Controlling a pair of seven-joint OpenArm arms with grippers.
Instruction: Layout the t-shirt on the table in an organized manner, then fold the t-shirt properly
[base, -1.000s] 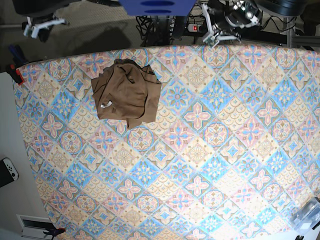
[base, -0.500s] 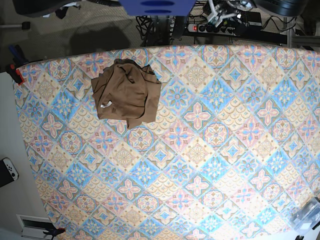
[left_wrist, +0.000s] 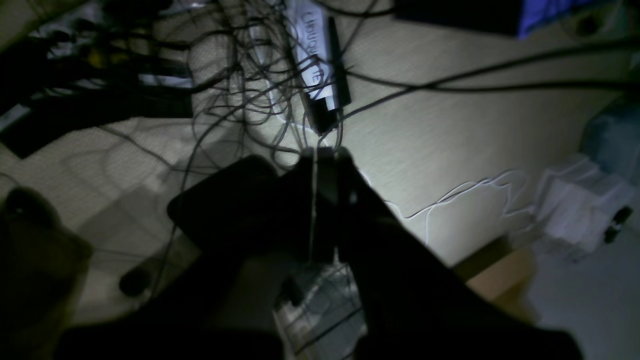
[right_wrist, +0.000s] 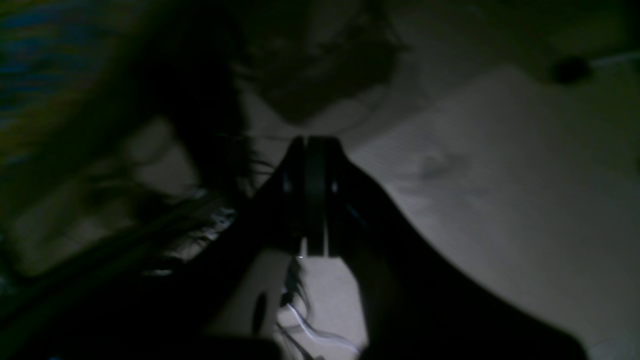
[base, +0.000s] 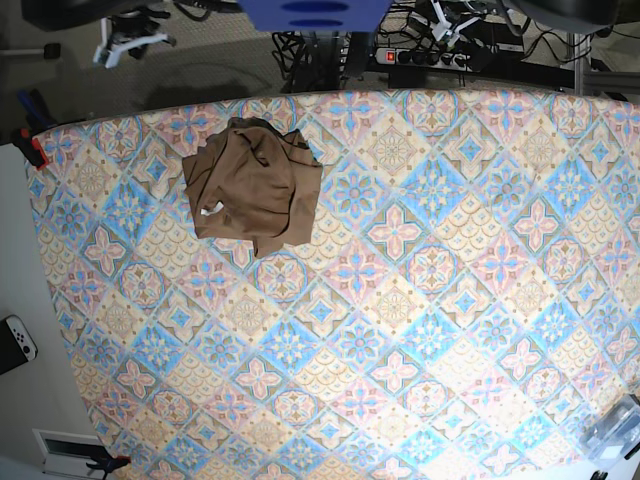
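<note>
The tan-brown t-shirt (base: 255, 185) lies crumpled in a heap on the table's (base: 420, 300) far left part, with its small white tag (base: 211, 209) showing at its left edge. Both arms are off the table, beyond its far edge. My left gripper (base: 447, 20) is at the top right of the base view; the left wrist view shows it (left_wrist: 320, 155) shut and empty over a floor of cables. My right gripper (base: 122, 42) is at the top left; the dark right wrist view shows it (right_wrist: 312, 145) shut and empty over the floor.
A power strip (base: 400, 56) and tangled cables (left_wrist: 260, 75) lie on the floor behind the table. A red clamp (base: 30, 148) grips the far left corner. A white game controller (base: 15, 340) lies left of the table. A clear plastic object (base: 615, 430) sits at the near right corner.
Both arms have shifted behind the table's far edge: the left gripper moved farther back, and the right gripper left view and came back more to the right. The t-shirt has not moved.
</note>
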